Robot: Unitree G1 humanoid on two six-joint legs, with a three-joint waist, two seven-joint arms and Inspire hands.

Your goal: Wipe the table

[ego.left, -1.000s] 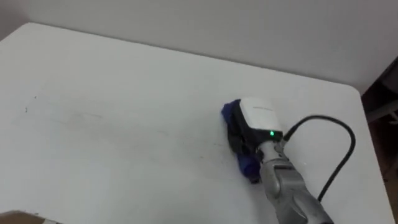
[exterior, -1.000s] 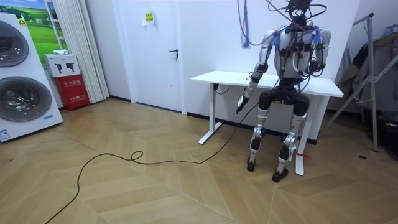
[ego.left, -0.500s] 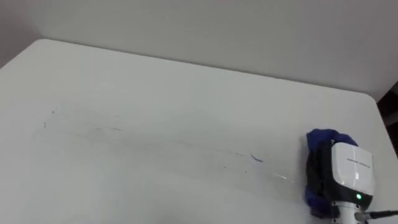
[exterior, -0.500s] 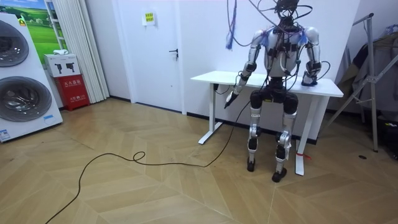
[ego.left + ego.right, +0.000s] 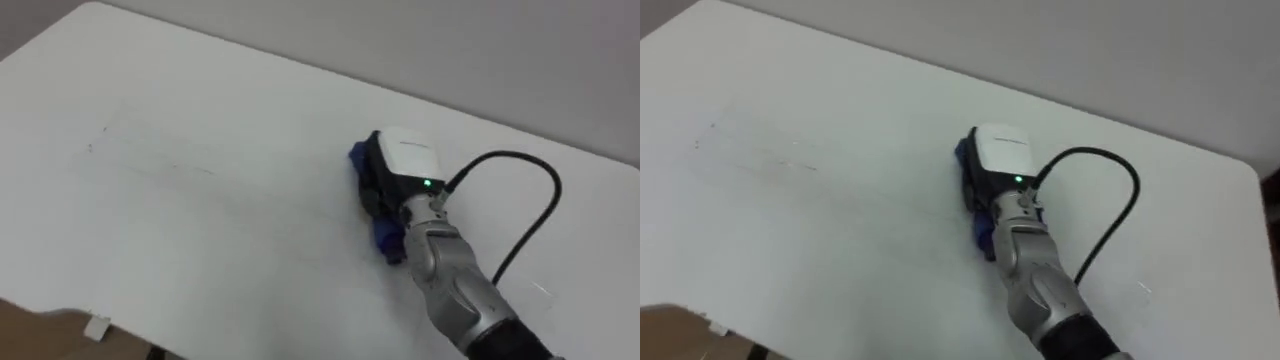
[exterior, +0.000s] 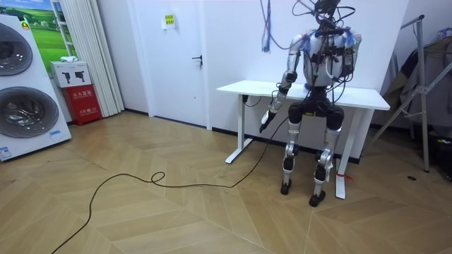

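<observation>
Right hand sits back-up on the table, white cover with a green status light at the wrist end. It is pressed on the crumpled blue wiping cloth, and blue shows along the hand's left edge and on its near side by the wrist. The hand is clamped round the cloth. The cloth is on the white rectangular tabletop, right of centre and well clear of every edge. Half a second ago the hand and cloth were out at the table's right end, and the room view had the right arm stretched toward that end. Now the arm is drawn in before the torso and the cloth is back toward the middle, much where it was a second ago. The eye views have swung too, so part of that shift is the camera's. Faint thin pen-like streaks run across the left half of the top, as they did before. The robot stands at the table's long side with its back to the room camera. Left hand hangs below the tabletop edge on the room view's left, too small to tell its pose. The grey print on the hand cover and the yellow notice on the white door are both too small to read.
</observation>
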